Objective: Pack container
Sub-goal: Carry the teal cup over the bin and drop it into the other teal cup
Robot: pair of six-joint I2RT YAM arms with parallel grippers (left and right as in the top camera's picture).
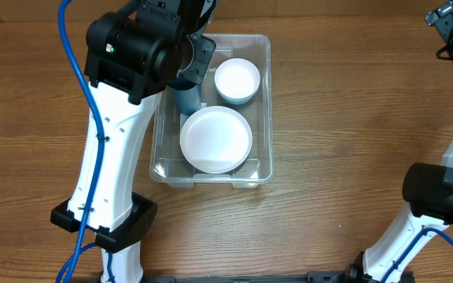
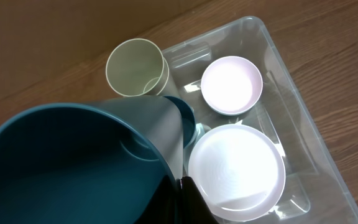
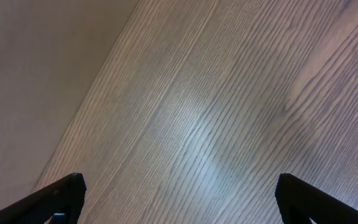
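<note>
The container (image 1: 262,169) sits mid-counter (image 1: 329,118), holding a large bowl (image 1: 215,140) and a small bowl (image 1: 237,79). The left arm (image 1: 116,157), jaws pinching a teal cup (image 2: 73,162), seems mid-placement. Next it should lower the cup and release it. The right arm (image 1: 439,189) has its jaws spread and empty.

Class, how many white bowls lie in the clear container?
2: a small bowl in the container's far right corner, a large bowl at its near end. The left arm may hide more.
</note>
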